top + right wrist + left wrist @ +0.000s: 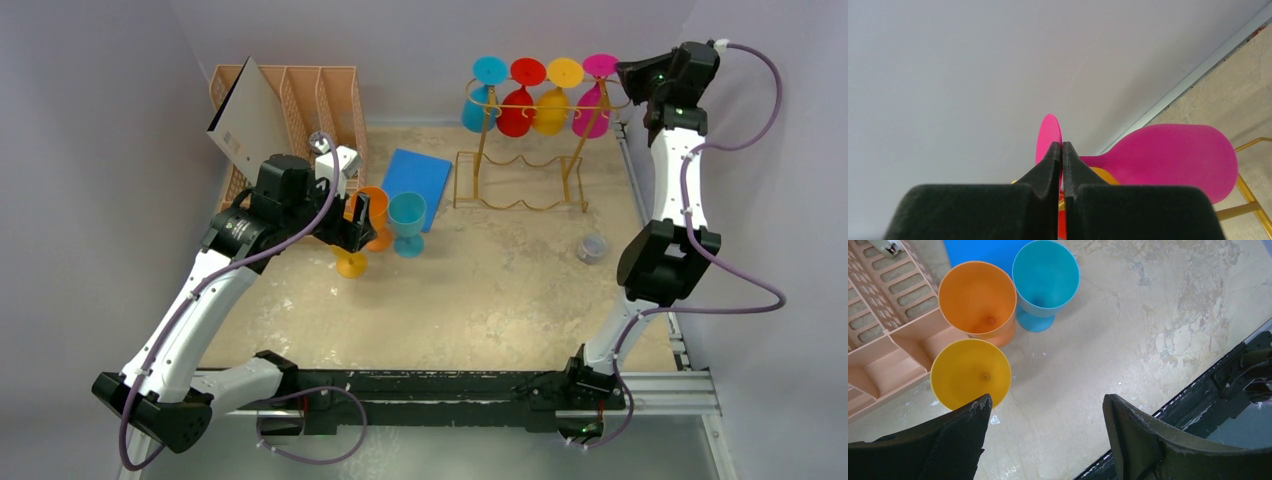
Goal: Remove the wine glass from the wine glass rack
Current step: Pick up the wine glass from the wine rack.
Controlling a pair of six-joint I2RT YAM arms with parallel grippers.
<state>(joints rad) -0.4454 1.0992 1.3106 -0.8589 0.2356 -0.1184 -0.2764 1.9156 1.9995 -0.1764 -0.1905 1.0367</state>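
Note:
The gold wire wine glass rack [520, 165] stands at the back of the table. Several wine glasses hang on it upside down: blue [480, 105], red [515, 110], yellow [551, 108] and pink [592, 115]. My right gripper [625, 75] is at the rack's right end. In the right wrist view this gripper [1062, 145] is shut, its tips pinching the thin round foot of the pink wine glass [1173, 157]. My left gripper [1045, 405] hangs open and empty over the table beside a yellow glass [970, 374].
An orange glass [977, 297] and a teal glass [1045, 272] stand upright next to the yellow one. A peach slotted organizer [300, 100] with a cardboard sheet [245, 120] is at the back left. A blue pad [416, 178] and a small grey roll [592, 248] lie on the table.

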